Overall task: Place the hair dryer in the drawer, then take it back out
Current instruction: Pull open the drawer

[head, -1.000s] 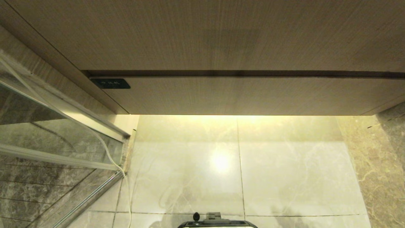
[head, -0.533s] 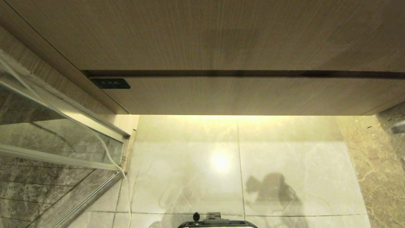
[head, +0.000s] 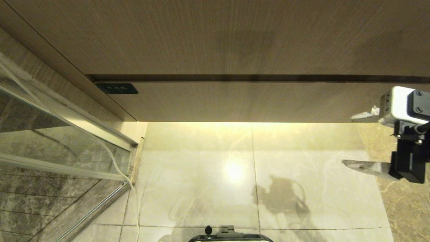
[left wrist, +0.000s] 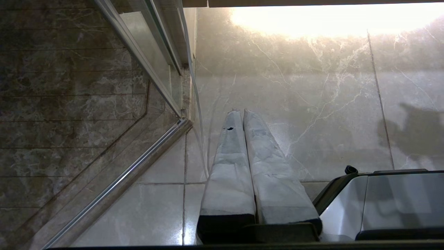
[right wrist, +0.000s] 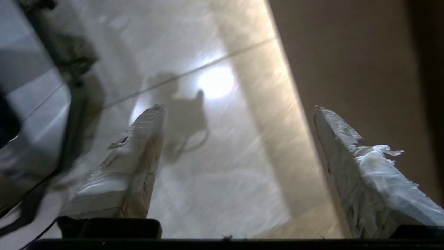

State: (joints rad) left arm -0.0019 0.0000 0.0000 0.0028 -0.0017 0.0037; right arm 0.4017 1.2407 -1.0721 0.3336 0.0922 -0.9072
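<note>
**Right claw spread wide beside a closed drawer; dryer nowhere in sight**

The drawer [head: 255, 101] is shut, its flat front running as a long band from 9 to 3 o'clock across the head view, under the fixed panel [head: 215, 37] and above the lit floor [head: 201, 174]. The hair dryer appears in none of the three views, so where it lies cannot be told from here.

The right gripper [head: 352, 141] enters the head view at the 3 o'clock edge, its fingers well apart and holding nothing: one tip sits level with the drawer's lower edge, the other hangs over the floor. The drawer front lies toward 9 o'clock from this claw, close to the upper finger; contact cannot be confirmed. The drawer's long axis runs sideways, so the pull would have to come out toward the robot, at 6 o'clock. The right arm is plainly the nearer one and looks to be the one for opening.

The left gripper [left wrist: 242, 118] hangs parked low, fingers pressed together and empty, pointing at the floor beside the shower-screen rail [left wrist: 114, 187] and the robot's base [left wrist: 381, 205].

A small black label [head: 117, 88] sits at the drawer's 9 o'clock corner; its pale marks are too small to read. No other writing or brand shows.
</note>
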